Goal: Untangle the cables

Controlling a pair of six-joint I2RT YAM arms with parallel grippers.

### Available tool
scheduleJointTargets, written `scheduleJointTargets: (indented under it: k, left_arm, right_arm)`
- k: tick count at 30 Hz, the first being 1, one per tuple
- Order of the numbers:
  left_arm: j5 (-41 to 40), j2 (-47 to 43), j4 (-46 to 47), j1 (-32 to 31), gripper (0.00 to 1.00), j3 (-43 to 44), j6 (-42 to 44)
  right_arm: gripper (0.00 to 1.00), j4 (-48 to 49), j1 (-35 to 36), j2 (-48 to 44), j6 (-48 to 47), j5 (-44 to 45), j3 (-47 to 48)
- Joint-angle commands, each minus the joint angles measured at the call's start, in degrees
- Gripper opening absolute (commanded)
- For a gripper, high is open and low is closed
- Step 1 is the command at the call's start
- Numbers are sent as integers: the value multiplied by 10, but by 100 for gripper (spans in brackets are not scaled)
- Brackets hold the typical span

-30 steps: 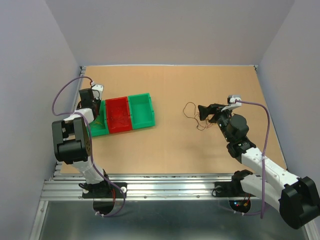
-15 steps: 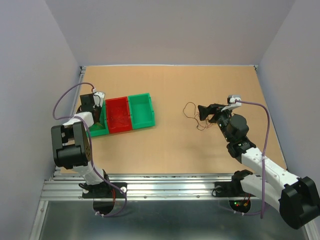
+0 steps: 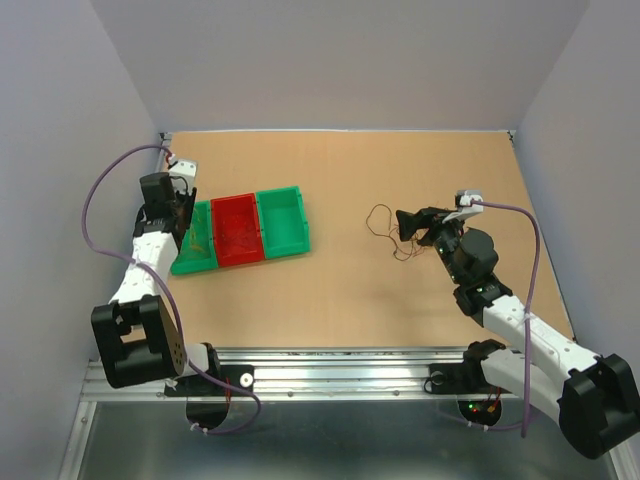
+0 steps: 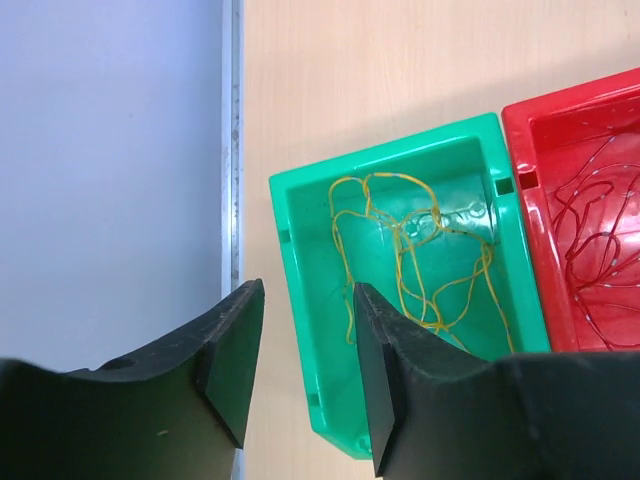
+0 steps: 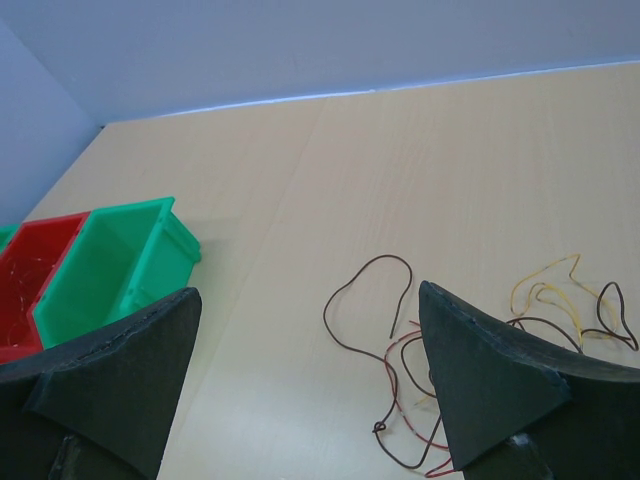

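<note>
The cables [image 3: 385, 228] lie loose on the table right of centre: a brown loop [image 5: 365, 290], red strands [image 5: 420, 425] and yellow curls [image 5: 550, 292]. My right gripper [image 3: 404, 226] hovers high over their right side, open wide with nothing between its fingers [image 5: 308, 300]. My left gripper [image 3: 186, 212] hangs open and empty over the left rim of the left green bin [image 4: 385, 160], its jaws [image 4: 305, 330] well apart. Yellow wire [image 4: 410, 260] lies coiled inside that bin. Thin red wire [image 4: 590, 225] lies in the red bin [image 4: 520, 130].
Three bins stand in a row at the left: green [image 3: 195, 267], red [image 3: 240, 261], green [image 3: 283, 222]. The table's metal edge and the left wall [image 4: 110, 150] run close beside my left gripper. A rail crosses the near edge [image 3: 330, 355].
My left gripper has opened from shut, and its arm has stretched out, elbow dropping toward the near edge. The right arm and the loose cables have not moved.
</note>
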Motion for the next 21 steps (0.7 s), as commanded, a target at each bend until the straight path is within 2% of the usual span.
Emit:
scheduleJointTargets:
  k: [1, 3, 7, 15, 21]
  left_arm:
    - [28, 11, -26, 2, 54, 43, -8]
    - [29, 29, -16, 2, 57, 57, -14]
    - [81, 72, 2, -4, 59, 90, -28]
    - [72, 164, 43, -23, 59, 111, -36]
    - [36, 180, 75, -22, 50, 69, -32]
  right_arm:
    - [95, 15, -2, -16, -4, -3, -17]
    - [95, 15, -1, -18, -5, -3, -17]
    - [95, 15, -2, -18, -5, -5, -17]
    - [95, 13, -2, -20, -8, 1, -18]
    - [95, 11, -2, -19, -8, 1, -17]
